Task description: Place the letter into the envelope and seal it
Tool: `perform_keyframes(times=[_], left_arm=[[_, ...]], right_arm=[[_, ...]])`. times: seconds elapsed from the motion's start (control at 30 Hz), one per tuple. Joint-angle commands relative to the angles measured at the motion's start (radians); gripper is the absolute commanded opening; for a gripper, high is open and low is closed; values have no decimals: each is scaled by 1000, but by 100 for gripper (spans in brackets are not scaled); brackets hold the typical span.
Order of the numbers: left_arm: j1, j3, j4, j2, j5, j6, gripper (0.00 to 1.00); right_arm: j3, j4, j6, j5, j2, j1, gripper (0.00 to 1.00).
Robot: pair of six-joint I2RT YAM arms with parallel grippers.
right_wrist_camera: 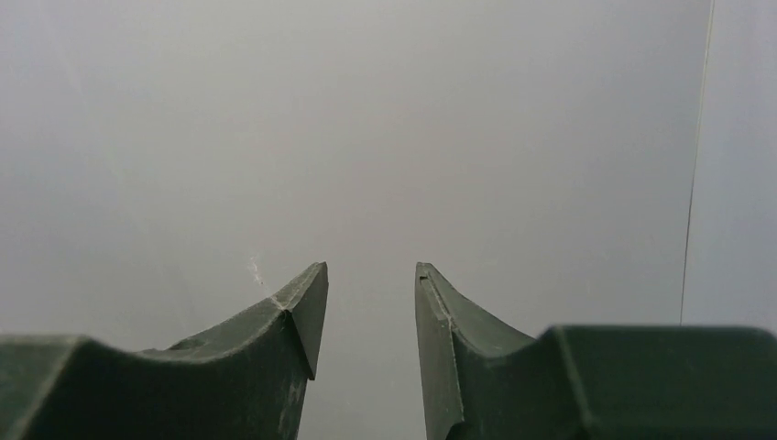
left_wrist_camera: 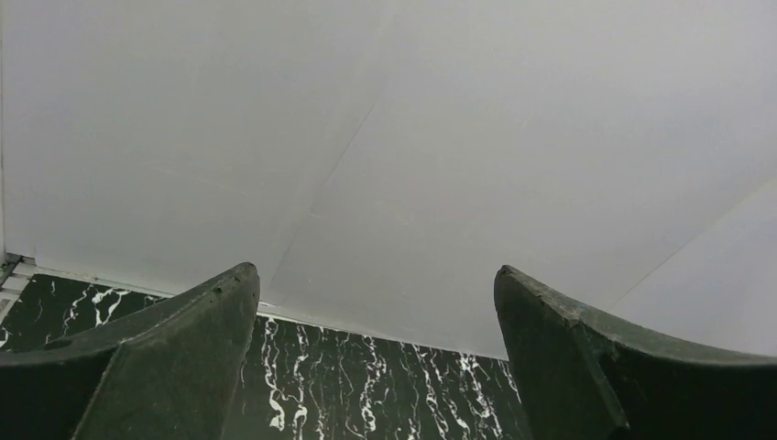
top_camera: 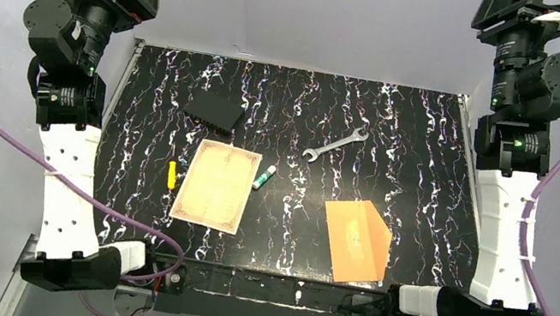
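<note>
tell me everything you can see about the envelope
The envelope is a flat piece of orange-brown kraft-looking paper with a paler smudge near its middle. It lies on the black marbled table at the near right, turned a little askew to the table edge. Its far right corner is cut on a slant, perhaps the flap; whether that is open or folded shut cannot be told. It lies apart from the letter to its left, and only the table touches it.

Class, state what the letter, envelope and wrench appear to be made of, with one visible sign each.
Letter: likely matte cream paper, thin, flat, printed border. Envelope: probably kraft paper, dull orange-brown. Wrench: seemingly metal, pale silvery sheen.
</note>
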Motion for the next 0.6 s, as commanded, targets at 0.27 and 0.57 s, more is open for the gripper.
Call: perform_keyframes(times=[0.27,0.57], left_arm=[[4,-95,-48,35,77,43,98],[3,-383,-136,42,207,62,98]], right_arm=[[-230,31,169,-46,75,2,70],[-488,41,309,-236,148,110,74]])
